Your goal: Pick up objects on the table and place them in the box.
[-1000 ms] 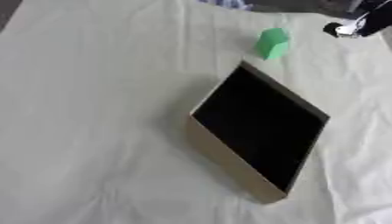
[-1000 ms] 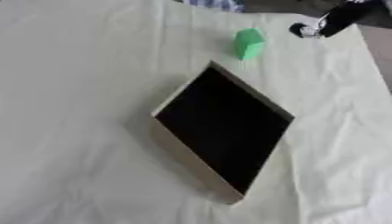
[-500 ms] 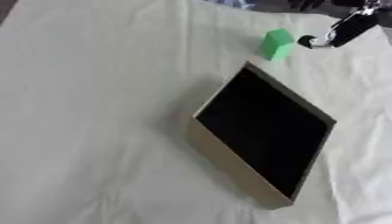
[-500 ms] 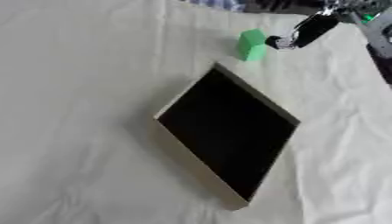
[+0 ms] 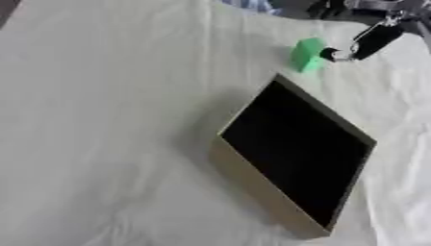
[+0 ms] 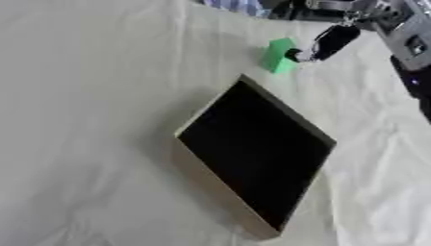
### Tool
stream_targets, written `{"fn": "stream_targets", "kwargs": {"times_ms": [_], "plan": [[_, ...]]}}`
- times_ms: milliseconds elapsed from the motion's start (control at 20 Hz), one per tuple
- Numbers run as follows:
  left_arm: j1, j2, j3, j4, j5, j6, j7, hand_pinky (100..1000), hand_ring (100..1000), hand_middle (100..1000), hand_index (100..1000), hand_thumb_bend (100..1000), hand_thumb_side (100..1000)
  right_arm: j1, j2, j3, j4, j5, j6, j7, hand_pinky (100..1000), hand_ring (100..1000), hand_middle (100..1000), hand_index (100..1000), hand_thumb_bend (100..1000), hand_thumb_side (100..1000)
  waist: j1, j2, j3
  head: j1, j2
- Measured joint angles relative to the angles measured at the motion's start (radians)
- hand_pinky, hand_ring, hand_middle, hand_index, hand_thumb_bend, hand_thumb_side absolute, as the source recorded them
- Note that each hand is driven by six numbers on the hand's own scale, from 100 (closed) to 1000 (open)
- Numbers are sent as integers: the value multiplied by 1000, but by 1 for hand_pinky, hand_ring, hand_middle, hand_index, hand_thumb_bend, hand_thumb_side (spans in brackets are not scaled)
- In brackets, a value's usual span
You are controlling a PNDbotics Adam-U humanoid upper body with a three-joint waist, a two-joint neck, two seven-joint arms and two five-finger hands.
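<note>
Green and bright, a little block [image 5: 307, 54] sits on the pale cloth [image 5: 109, 120] near the far side of the table; it stands just past the far corner of the box [image 6: 252, 158], close to it but not touching; the box is wide and flat with tan sides and a dark inside, turned so one corner points at the block and the opposite one toward me; I can see nothing lying inside it.

The robot's right hand [image 6: 324, 43] comes in from the top right; the arm behind it is black and silver and slopes down toward the block; one dark finger [image 5: 370, 41] sticks out long and slanted, pointing down and to the left; its small rounded tip is right against the right side of the block, or so near that I cannot see a gap; the finger looks bent at the joint, not straight; the rest of the hand is tucked up by the edge and I cannot make out the other fingers or the thumb, so I cannot tell for sure whether the hand is spread or pinching; nothing wraps round the block as far as I can see.

The block is on the cloth, not lifted.

A bit of striped blue fabric [image 6: 235, 6] shows at the far edge.
</note>
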Motion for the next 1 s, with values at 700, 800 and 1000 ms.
{"fn": "stream_targets", "kwargs": {"times_ms": [700,800,1000], "plan": [[-7,0,-1,0,0,2,-4,557,682,660,787,100,657,4,0,-12,8,108,-9,-8,927,969,947,1000,383,358,-10,24,28,-15,-9],[-7,0,-1,0,0,2,-4,556,682,659,787,100,660,4,0,-16,14,121,-9,-5,928,973,947,1000,385,351,-14,27,30,-17,-12],[-7,0,-3,0,0,2,-5,555,681,658,786,100,662,4,2,-27,31,148,-9,-6,928,976,951,1000,388,352,-17,36,35,-20,-17]]}}
